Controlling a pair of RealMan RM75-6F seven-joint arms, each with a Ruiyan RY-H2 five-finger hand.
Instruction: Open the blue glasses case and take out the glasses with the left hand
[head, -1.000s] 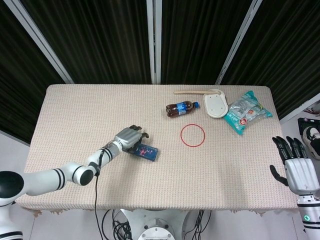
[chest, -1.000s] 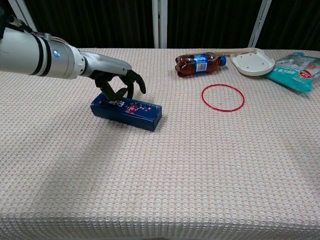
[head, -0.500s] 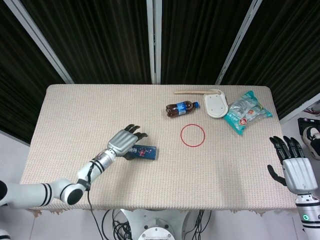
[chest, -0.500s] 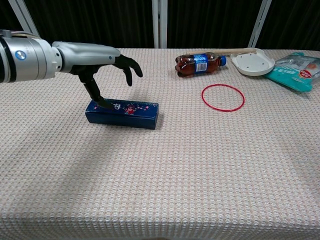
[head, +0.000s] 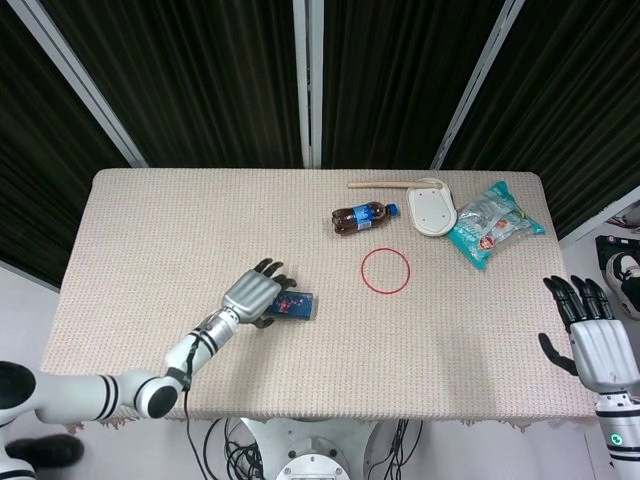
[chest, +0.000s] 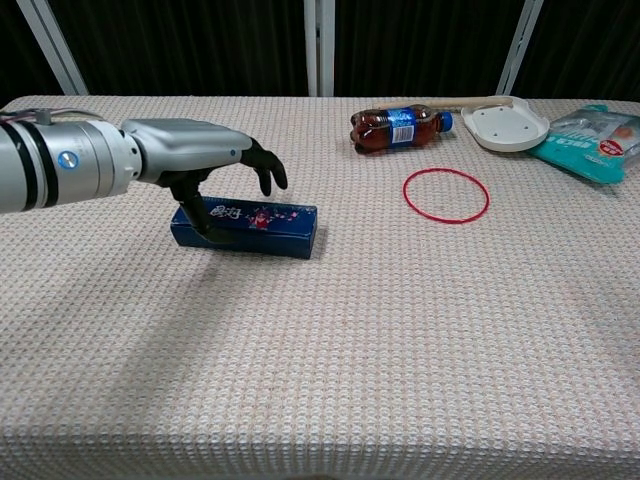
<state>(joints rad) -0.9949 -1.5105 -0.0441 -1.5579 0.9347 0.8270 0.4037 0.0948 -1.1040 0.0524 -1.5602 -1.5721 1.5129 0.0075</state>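
Left hand spread over closed blue glasses case

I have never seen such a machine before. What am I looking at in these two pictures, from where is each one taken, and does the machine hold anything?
This is a robot with two arms, each ending in a hand with fingers, working at a table covered with a beige cloth. One camera looks down from the robot's head; the other looks forward from its chest.

The left hand is arched over the left end of the blue glasses case. Its thumb reaches down the front side of the case, which is closed and lies flat. The hand touches the case, but I cannot tell whether it truly grips it. The right hand waits open beside the table's right edge.

Also on the table: a cola bottle lying down, a red ring, a white dish, a wooden stick and a teal snack bag.
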